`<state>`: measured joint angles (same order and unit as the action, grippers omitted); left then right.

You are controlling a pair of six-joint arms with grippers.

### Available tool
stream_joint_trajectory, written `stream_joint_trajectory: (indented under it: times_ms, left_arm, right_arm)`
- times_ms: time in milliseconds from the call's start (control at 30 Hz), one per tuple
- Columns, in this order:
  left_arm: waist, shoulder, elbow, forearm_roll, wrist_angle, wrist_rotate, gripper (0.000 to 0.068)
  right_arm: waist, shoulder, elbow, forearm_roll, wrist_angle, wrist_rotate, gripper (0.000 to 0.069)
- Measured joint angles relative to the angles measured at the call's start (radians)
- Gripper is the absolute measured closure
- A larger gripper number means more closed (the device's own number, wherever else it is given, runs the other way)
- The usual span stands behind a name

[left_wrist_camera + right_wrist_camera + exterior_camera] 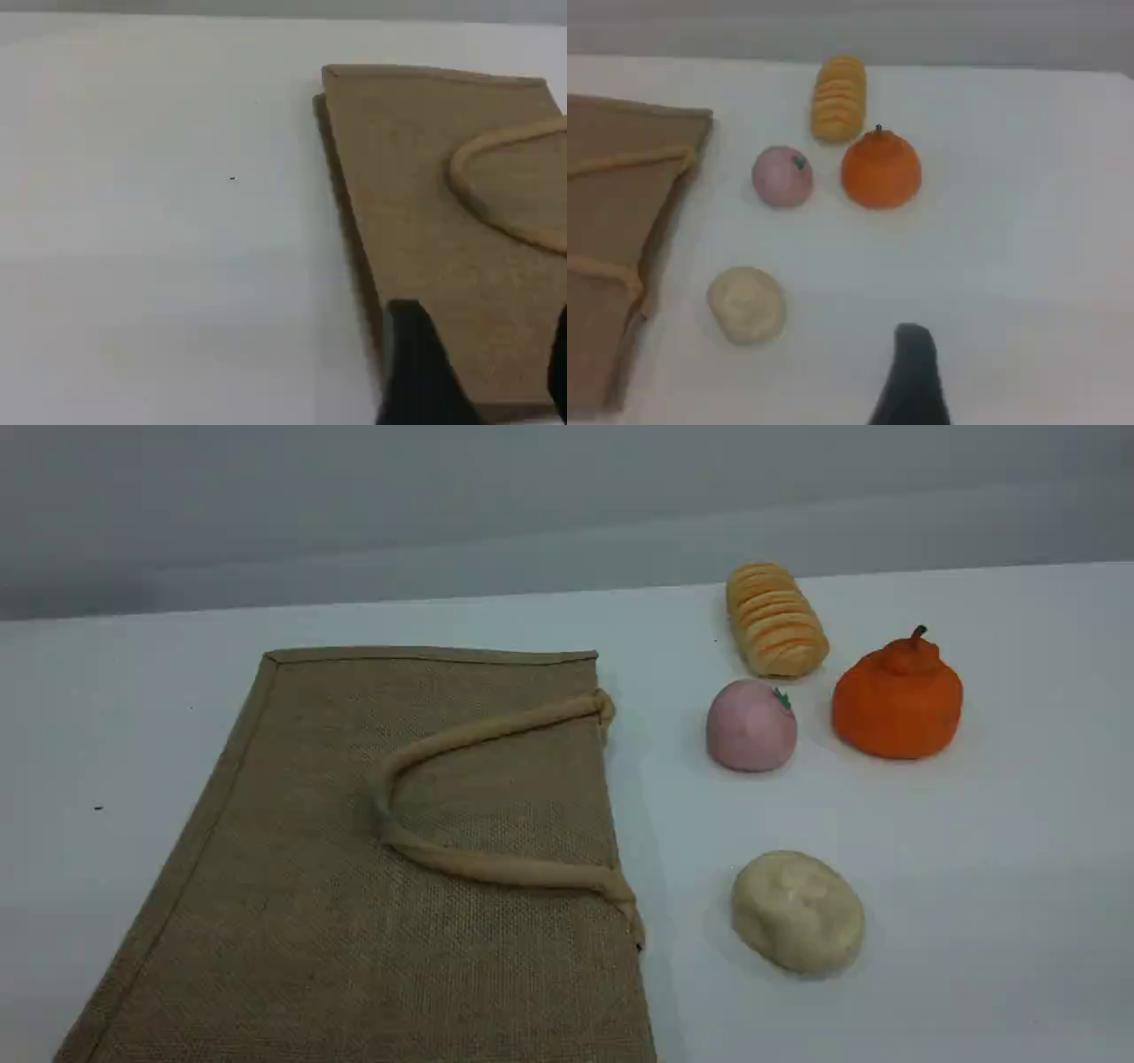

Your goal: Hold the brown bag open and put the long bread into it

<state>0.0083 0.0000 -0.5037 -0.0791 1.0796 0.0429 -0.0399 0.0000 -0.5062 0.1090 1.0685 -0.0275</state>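
Note:
The brown bag point(354, 868) lies flat on the white table at the left, its beige loop handle point(478, 735) resting on top and its mouth facing right. At the back right lies the long bread point(775, 618), golden with ridged stripes; the right wrist view has it far ahead point(838, 97). No arm appears in the scene view. My left gripper point(485, 341) hovers open over the bag's point(425, 195) near left corner, holding nothing. A single dark fingertip point(914, 363) of my right gripper shows above bare table, well short of the bread, with nothing held.
A pink ball point(750, 726) and an orange pumpkin point(897, 700) sit just in front of the bread. A pale cream lump point(797, 911) lies nearer, to the right of the bag's mouth. Bare table stretches along the right side and left of the bag.

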Motion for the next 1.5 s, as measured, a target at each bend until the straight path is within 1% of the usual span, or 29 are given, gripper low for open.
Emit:
stream_joint_trajectory:
  times_ms: [1500]
  left_arm:
    - [-0.001,0.000,0.000,0.000,0.000,0.000,0.0347]
  right_arm:
    - [0.000,0.000,0.000,0.021,0.000,0.000,0.0187]
